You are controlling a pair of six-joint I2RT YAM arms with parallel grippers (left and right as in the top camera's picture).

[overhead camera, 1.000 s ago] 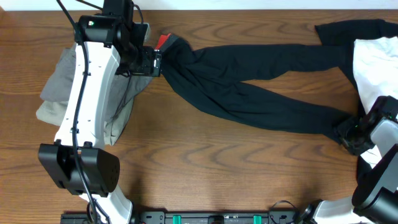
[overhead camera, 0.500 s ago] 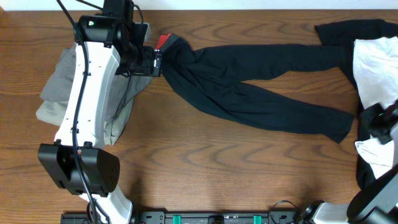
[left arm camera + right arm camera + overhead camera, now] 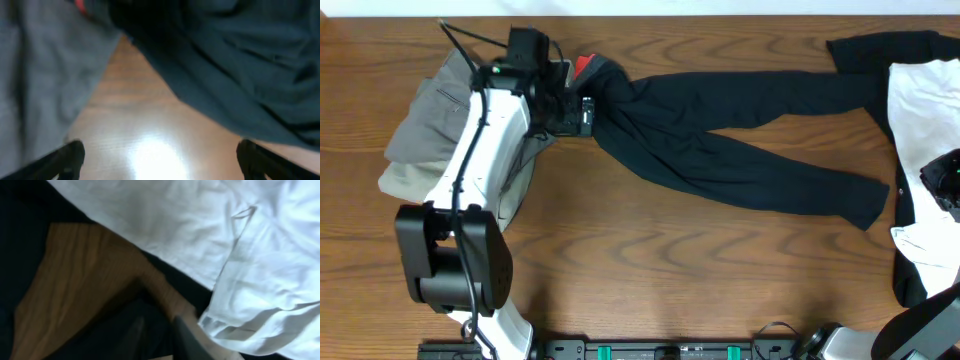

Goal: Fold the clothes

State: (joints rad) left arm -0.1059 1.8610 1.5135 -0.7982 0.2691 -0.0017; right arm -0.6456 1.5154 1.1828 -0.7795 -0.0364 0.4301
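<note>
The long black trousers (image 3: 720, 150) lie spread across the table, with the red-lined waistband (image 3: 582, 65) at the left and the leg ends at the right. My left gripper (image 3: 582, 114) hovers just below the waistband. In the left wrist view it (image 3: 161, 152) is open and empty over bare wood, with the trousers (image 3: 240, 65) just beyond it. My right gripper (image 3: 942, 180) is at the right edge, away from the trouser hem. In the right wrist view its fingers (image 3: 160, 330) sit close together and hold nothing.
A pile of grey and beige garments (image 3: 420, 130) lies under my left arm; the grey cloth also shows in the left wrist view (image 3: 40, 75). A white garment (image 3: 920, 100) (image 3: 200, 225) lies on a black garment (image 3: 880, 50) at the right.
My right gripper has left the trouser leg hem and moved right toward the white garment. My left arm has shifted and its gripper now sits slightly right and lower. The trousers have stayed put.
</note>
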